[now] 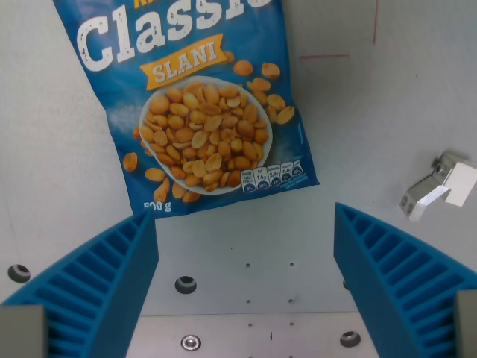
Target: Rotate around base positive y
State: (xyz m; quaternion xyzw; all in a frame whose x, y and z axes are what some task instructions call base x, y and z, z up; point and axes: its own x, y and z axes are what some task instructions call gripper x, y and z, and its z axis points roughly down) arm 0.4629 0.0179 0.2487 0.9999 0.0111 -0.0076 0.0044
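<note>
Your bag of peanuts (197, 104) lies flat on the grey worktop (67, 149), tilted so that its lower corner points toward the wrist view's left. It is blue, printed with "Classic" and "SLANI" and a white bowl of nuts, and its top runs out of the picture at the upper edge. The worktop's edges and corners are not in the picture, so you cannot place the bag against them.

Your tool (246, 287) hangs below the bag with its two blue ribbed fingers (104, 291) spread wide apart, nothing between them, neither one touching the bag. Between the fingers you see bare worktop with screw holes (185, 284).

Out toward the wrist view's right, well apart from the bag, sits a small grey and white bracket (436, 186). Faint red marks (324, 56) show near the upper right.
</note>
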